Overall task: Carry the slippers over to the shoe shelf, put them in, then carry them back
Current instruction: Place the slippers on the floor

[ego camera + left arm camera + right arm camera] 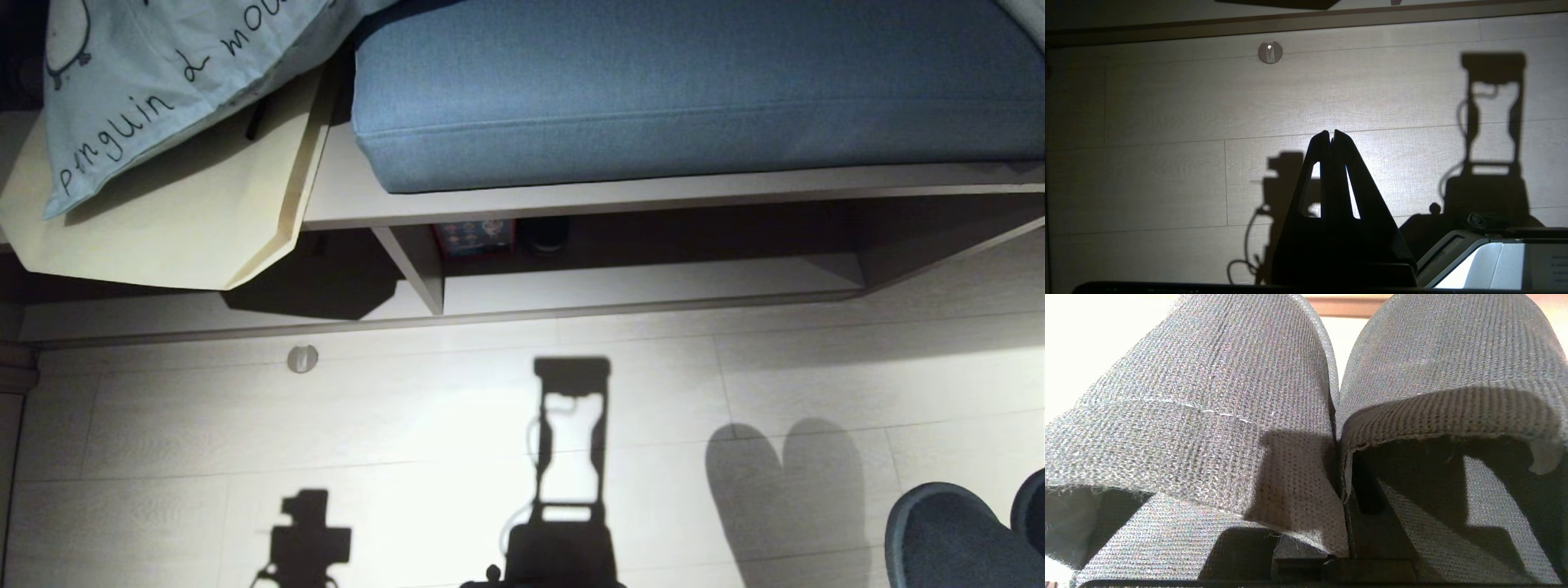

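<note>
**Technician A:** Holding the pair of flat, dark charcoal knit-fabric slippers (1306, 416) is the right gripper (1349, 506). In the right wrist view its dark fingers pinch the two inner edges together, one slipper to each side. In the head view only the rounded toes show, at the lower right corner, above the pale plank floor (408, 425).

**Technician B:** Where is the destination?

**Technician A:** Ahead of the robot. The low shoe shelf of pale grey-brown wood-grain board (653, 282) sits under the board carrying the blue fabric cushion (694, 90). A short upright divider (416, 265) splits it. A small colourful printed box (473, 237) and a dark round object (544, 233) stand at the back of the wider compartment.

**Technician B:** And the left gripper (1332, 132)?

**Technician A:** Idle over bare floor, fingertips pressed together, holding nothing.

**Technician B:** Hazards from here?

**Technician A:** Three are judged likely. First, the grip is on soft fabric edges only; a jolt could let one slipper slide out. Second, the opening is low, so the wide pair may catch on the shelf's upper board or the divider on entry. Third, a deep insertion could push the box or the dark object at the back. The cream paper bag (188, 212) overhanging the left compartment makes the wider compartment the safer target.
</note>
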You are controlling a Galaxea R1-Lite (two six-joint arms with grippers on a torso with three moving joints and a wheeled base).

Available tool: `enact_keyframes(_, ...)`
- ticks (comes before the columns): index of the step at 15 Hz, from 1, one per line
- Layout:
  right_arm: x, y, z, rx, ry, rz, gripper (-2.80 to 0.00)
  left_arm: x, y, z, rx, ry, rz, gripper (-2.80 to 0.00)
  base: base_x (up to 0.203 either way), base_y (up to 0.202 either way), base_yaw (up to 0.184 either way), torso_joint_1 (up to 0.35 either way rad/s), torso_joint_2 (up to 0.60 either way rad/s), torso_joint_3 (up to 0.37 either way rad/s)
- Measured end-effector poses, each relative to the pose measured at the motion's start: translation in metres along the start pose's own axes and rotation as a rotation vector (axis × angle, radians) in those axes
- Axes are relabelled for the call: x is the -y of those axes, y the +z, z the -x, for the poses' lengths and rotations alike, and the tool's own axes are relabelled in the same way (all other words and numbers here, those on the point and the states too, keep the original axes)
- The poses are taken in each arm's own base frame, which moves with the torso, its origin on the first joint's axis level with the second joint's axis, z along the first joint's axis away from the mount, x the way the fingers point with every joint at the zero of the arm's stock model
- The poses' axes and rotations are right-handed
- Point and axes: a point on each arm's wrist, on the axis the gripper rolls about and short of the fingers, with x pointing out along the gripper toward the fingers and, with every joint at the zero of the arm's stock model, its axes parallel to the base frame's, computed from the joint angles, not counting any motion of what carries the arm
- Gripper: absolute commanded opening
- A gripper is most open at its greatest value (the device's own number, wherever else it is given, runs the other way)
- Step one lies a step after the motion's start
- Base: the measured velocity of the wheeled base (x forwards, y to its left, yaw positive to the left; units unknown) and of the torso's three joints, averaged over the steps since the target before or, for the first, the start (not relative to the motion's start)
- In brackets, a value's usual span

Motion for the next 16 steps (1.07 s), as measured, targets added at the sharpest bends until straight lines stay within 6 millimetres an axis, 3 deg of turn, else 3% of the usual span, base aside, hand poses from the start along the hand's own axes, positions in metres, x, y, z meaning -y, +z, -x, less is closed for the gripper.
enact_keyframes(16, 0.0, 0.0, 0.0, -0.001, 0.0, 0.0, -2.8, 0.0, 0.0, 0.0, 0.0, 0.0, 0.0, -2.8, 0.0, 0.0, 0.0, 0.002, 0.0, 0.202)
